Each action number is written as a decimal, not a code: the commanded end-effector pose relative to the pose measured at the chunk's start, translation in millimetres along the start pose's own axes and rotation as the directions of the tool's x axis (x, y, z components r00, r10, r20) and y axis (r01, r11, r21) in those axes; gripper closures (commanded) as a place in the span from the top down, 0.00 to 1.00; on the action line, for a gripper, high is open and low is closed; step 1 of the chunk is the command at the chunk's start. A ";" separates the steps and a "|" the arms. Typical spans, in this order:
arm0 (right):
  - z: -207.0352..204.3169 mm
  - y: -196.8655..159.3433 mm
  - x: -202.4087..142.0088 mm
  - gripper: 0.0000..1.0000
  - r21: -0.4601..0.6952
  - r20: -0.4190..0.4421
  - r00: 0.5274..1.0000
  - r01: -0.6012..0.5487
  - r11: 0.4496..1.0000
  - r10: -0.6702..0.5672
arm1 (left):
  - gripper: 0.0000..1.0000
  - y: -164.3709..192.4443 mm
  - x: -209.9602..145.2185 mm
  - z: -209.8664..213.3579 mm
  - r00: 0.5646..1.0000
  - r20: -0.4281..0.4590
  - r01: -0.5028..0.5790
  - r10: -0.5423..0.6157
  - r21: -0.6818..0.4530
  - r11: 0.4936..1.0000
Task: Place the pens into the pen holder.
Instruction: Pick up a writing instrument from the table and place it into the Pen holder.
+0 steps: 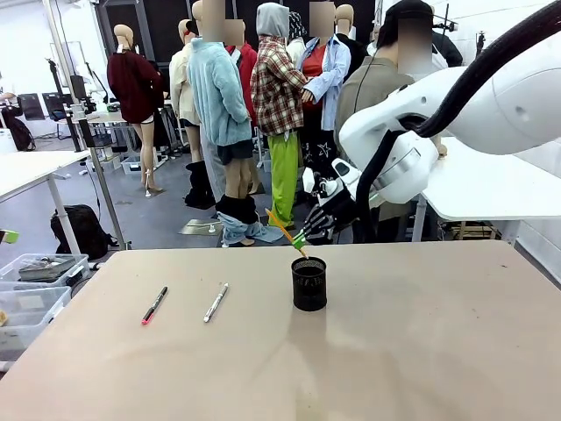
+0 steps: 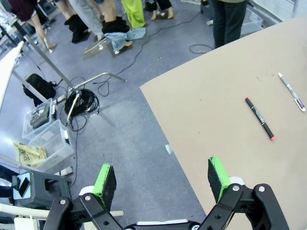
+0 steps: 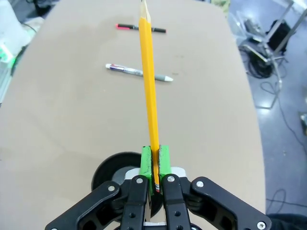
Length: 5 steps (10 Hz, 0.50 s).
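The right gripper [image 3: 154,160] is clamped tight on a slim orange-yellow wooden pencil [image 3: 149,81], pinching it near its blunt end, so most of the shaft sticks out beyond the green pads. It hangs just above the small black metal-mesh cylindrical pen holder [image 1: 308,283], and the pencil's short lower end is at the cup's rim.

The pencil is probably light and stiff, with a smooth coat that may pivot in the pads. A grip nearer the middle would likely steady it. The mesh cup looks light too, so a knock on its rim could tip it.

A black pen with a pink end [image 1: 154,305] and a white-silver pen [image 1: 216,302] lie side by side, well apart from the holder on its left. Bare tan table [image 1: 421,351] surrounds them, and no edge crowds them.

The left gripper [image 2: 163,179] hangs beyond the table's left edge, over the floor, jaws wide and empty.
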State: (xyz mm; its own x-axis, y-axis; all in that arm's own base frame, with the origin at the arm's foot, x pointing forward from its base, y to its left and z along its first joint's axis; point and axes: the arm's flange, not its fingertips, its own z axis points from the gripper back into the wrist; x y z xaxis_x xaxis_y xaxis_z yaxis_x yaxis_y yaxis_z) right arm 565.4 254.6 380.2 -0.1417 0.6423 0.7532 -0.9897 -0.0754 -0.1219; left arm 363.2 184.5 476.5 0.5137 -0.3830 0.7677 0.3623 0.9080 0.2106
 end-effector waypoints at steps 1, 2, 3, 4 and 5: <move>-5.8 -3.0 -2.6 0.00 0.040 0.022 1.000 -0.018 0.999 0.017 | 1.00 1.0 0.0 -1.4 1.000 0.003 -0.018 0.018 0.010 1.000; -11.3 -2.8 -10.4 0.00 0.054 0.022 1.000 -0.004 0.999 0.003 | 1.00 1.0 0.0 -1.4 1.000 0.003 -0.018 0.018 0.010 1.000; -13.9 -1.7 -14.1 0.00 0.061 0.023 1.000 0.006 0.998 -0.007 | 1.00 1.0 0.0 -1.4 1.000 0.003 -0.018 0.018 0.010 1.000; -16.7 -0.1 -16.2 0.00 0.075 0.020 1.000 0.006 0.997 -0.008 | 1.00 1.0 0.0 -1.4 1.000 0.003 -0.018 0.018 0.010 1.000; -19.0 3.7 -18.8 0.00 0.091 0.015 1.000 0.004 0.996 -0.005 | 1.00 1.0 0.0 -1.4 1.000 0.003 -0.018 0.018 0.010 1.000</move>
State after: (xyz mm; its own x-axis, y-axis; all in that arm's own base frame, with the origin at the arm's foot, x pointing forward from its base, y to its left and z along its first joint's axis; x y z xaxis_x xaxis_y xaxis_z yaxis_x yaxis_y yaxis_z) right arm 564.1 257.3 355.8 -0.1180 0.6351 0.7633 -0.9920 -0.1095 -0.0623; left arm 363.2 184.5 476.5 0.5137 -0.3830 0.7677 0.3622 0.9080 0.2106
